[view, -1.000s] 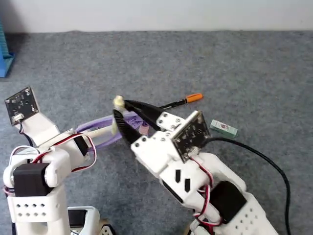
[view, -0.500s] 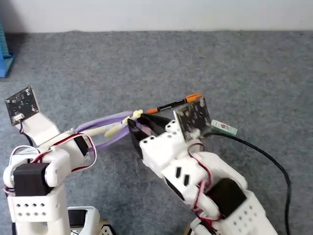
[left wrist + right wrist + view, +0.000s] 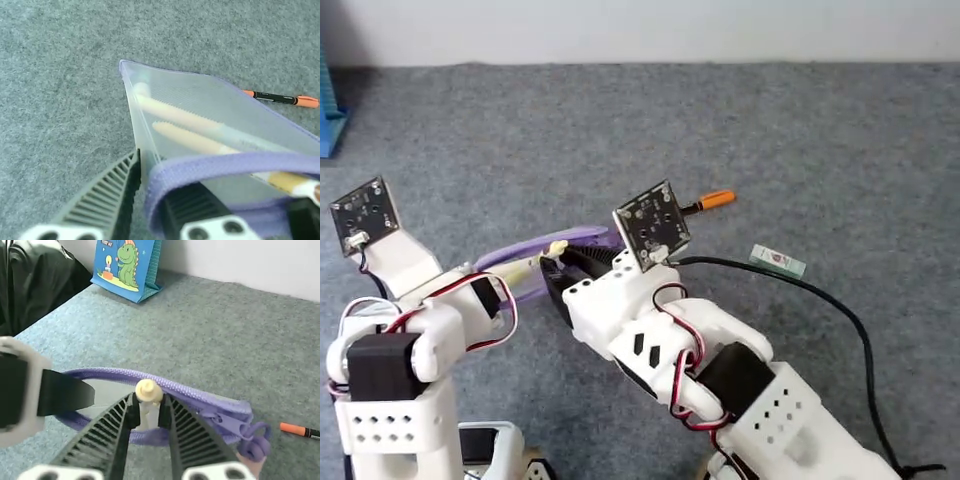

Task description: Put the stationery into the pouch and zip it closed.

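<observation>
The translucent pouch (image 3: 200, 120) has a purple zip rim and holds two cream pens (image 3: 180, 116). My left gripper (image 3: 142, 160) is shut on the pouch's rim at its open end, holding it off the carpet. My right gripper (image 3: 148, 402) is shut on a cream pen (image 3: 148, 390) that slants into the pouch's open mouth (image 3: 115, 390). From the high view the right gripper (image 3: 560, 262) sits at the pouch (image 3: 560, 240), beside the left gripper (image 3: 510, 275). An orange-capped black pen (image 3: 712, 201) and a green eraser (image 3: 777, 261) lie on the carpet.
The purple zip pull (image 3: 255, 440) hangs at the pouch's end nearest the orange-capped pen (image 3: 296, 430). A blue dinosaur bag (image 3: 127, 265) stands by the wall. A black cable (image 3: 820, 300) trails from the right arm past the eraser. Grey carpet (image 3: 820, 140) spreads behind.
The right arm swung left and turned its wrist, bringing the cream pen down to the pouch's mouth. The left arm kept still with the pouch.
</observation>
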You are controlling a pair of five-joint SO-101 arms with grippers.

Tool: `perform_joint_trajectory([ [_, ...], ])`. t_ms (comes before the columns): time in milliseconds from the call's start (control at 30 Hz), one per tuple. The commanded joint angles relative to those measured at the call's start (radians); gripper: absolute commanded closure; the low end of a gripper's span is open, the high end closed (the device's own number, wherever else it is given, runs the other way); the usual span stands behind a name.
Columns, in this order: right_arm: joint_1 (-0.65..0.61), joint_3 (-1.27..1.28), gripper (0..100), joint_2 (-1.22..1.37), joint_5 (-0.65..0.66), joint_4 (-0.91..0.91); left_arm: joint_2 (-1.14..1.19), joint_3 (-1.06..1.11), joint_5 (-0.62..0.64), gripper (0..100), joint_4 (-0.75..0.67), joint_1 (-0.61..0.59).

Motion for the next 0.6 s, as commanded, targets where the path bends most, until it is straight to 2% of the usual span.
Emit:
perform_joint_trajectory([
  [0,-0.013,-0.017,99.1,0.062,-0.008,-0.016,0.002,-0.010,0.011,99,-0.026,0.002],
  [200,-0.015,-0.017,96.9,0.119,-0.005,-0.039,0.003,-0.008,0.011,99,-0.026,-0.002],
  [300,-0.015,-0.018,86.1,0.116,-0.003,0.002,0.003,-0.008,0.011,98,-0.026,-0.005],
  [400,-0.016,-0.075,76.0,0.114,-0.005,0.104,0.003,-0.008,0.011,98,-0.026,-0.005],
  [567,-0.012,-0.287,75.3,0.114,-0.009,0.280,0.003,-0.005,0.011,98,-0.026,-0.005],
])
